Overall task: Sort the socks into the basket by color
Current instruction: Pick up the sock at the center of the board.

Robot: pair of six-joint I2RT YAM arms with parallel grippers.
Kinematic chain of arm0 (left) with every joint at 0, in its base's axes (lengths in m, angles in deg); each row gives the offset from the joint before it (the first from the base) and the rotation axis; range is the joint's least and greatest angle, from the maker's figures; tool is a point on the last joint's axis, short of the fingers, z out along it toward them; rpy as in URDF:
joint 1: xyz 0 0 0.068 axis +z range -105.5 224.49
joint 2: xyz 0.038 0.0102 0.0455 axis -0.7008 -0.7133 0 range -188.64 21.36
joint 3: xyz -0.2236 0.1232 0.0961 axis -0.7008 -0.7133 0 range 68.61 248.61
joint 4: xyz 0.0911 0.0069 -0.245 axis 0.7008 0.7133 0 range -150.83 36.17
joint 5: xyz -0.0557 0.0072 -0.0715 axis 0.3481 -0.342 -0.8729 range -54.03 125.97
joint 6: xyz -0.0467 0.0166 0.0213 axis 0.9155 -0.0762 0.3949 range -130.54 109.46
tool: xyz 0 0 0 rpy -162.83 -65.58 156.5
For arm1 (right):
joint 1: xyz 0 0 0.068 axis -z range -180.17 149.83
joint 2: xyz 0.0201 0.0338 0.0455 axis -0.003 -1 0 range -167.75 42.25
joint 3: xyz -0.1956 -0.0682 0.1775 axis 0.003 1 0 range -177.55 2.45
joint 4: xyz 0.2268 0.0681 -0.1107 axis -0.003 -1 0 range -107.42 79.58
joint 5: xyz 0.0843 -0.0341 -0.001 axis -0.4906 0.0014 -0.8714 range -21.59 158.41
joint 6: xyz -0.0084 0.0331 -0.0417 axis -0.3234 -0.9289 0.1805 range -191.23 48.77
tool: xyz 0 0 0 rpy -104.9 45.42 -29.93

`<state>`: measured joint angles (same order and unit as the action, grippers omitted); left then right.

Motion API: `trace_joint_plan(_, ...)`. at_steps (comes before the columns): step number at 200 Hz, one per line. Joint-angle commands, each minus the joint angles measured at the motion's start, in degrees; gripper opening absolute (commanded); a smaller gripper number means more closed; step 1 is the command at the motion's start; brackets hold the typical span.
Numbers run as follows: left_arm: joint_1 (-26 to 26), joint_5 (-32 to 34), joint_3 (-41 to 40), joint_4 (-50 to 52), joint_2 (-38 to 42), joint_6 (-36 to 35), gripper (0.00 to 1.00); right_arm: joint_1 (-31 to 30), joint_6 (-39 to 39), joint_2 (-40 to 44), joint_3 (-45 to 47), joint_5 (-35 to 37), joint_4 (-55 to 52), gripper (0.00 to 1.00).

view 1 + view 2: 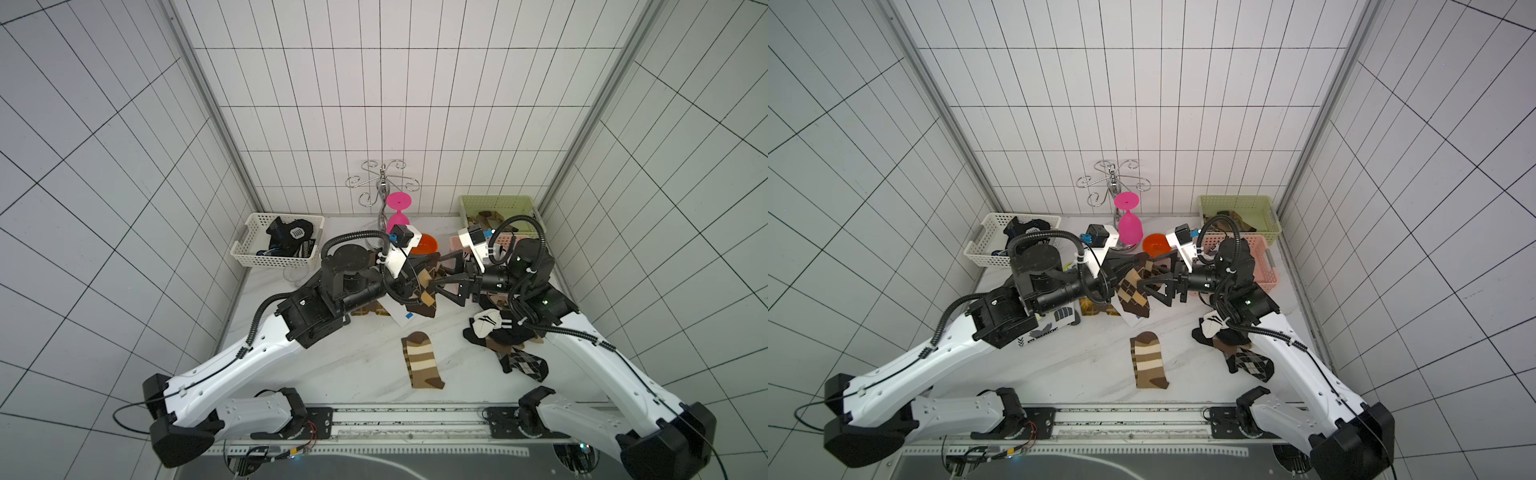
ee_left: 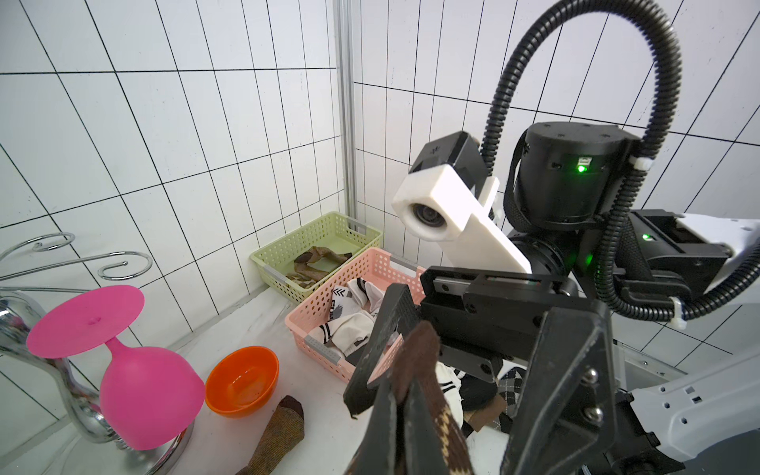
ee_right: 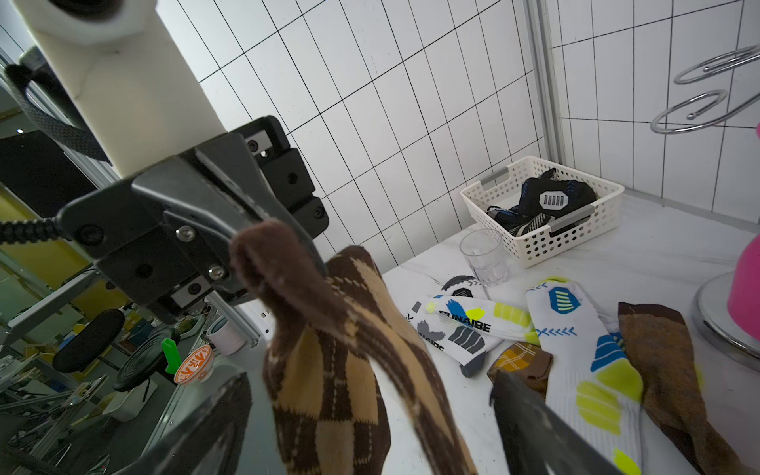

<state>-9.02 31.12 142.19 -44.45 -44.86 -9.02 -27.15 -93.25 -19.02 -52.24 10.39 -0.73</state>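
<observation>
Brown argyle sock (image 1: 1133, 293) hangs in mid-air over the marble table (image 1: 1092, 374), its dark cuff clenched in my left pincer (image 2: 405, 395), while my right pincer (image 1: 1148, 275) stands spread wide, one finger on either side of the cloth. It looks like a handover. I should close on the cuff just beside the other fingertips before the left lets go, or the sock drops. Beyond my right wrist, the green basket (image 1: 1239, 203) in the far corner holds brown socks. The pink basket (image 1: 1264, 266) of white socks and an orange bowl (image 1: 1156, 245) sit near the route. A striped brown sock (image 1: 1148, 359) waits on the table.
</observation>
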Motion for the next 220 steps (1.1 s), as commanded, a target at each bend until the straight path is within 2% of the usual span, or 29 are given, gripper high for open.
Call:
trace_joint_plan(1,0.26,-1.04,1.69,-2.35,-1.04,-0.05,0.00,-1.09,0.03,-0.08,-2.27,-0.15,1.76,0.85)
trace_joint_plan(15,0.25,-1.46,1.51,-3.09,-1.27,0.56,0.00,-1.35,-0.04,-0.73,-2.55,0.45,1.70,0.74)
trace_joint_plan(27,0.25,-1.40,1.21,-3.55,-1.48,1.02,0.00,-1.43,0.00,-1.40,-2.92,0.91,1.42,0.59)
trace_joint_plan(39,0.25,-1.44,1.04,-3.63,-1.87,1.34,0.00,-1.51,0.05,-1.85,-3.23,1.27,1.06,0.41)
trace_joint_plan(54,0.26,-0.88,0.48,-3.89,-2.23,2.12,0.00,-1.47,0.20,-1.96,-3.10,2.60,0.75,0.11)
trace_joint_plan(62,0.25,-0.55,0.24,-3.97,-2.56,2.41,0.00,-1.47,0.63,-2.16,-2.97,3.24,0.31,0.00)
trace_joint_plan(69,0.26,-0.34,0.01,-3.89,-2.85,2.68,0.00,-1.49,0.88,-2.24,-2.90,3.58,0.00,0.00)
trace_joint_plan(76,0.26,0.19,-0.23,-3.81,-3.09,3.12,0.05,-1.49,0.85,-2.36,-2.74,3.93,-0.15,0.00)
trace_joint_plan(93,0.51,1.31,-1.25,-3.89,-3.06,4.17,0.28,-1.27,0.84,-2.70,-3.06,4.62,-0.76,0.00)
trace_joint_plan(108,1.09,1.86,-2.49,-4.27,-2.52,5.44,0.53,-0.71,1.01,-2.80,-3.31,5.18,-1.44,0.00)
trace_joint_plan(119,1.76,2.70,-3.32,-4.30,-2.11,6.66,0.61,0.24,1.10,-2.93,-3.46,5.82,-2.12,0.00)
trace_joint_plan(152,4.38,6.22,-5.70,-4.46,0.74,9.71,0.68,5.05,0.69,-4.15,-4.20,6.43,-5.15,0.00)
trace_joint_plan(186,9.21,8.24,-8.24,-3.34,2.79,14.31,0.69,9.96,2.07,-6.95,-6.39,12.97,-9.67,0.00)
trace_joint_plan(220,10.14,9.66,-9.86,-1.88,3.62,15.31,0.69,12.94,5.04,-12.96,-11.72,21.11,-12.29,0.00)
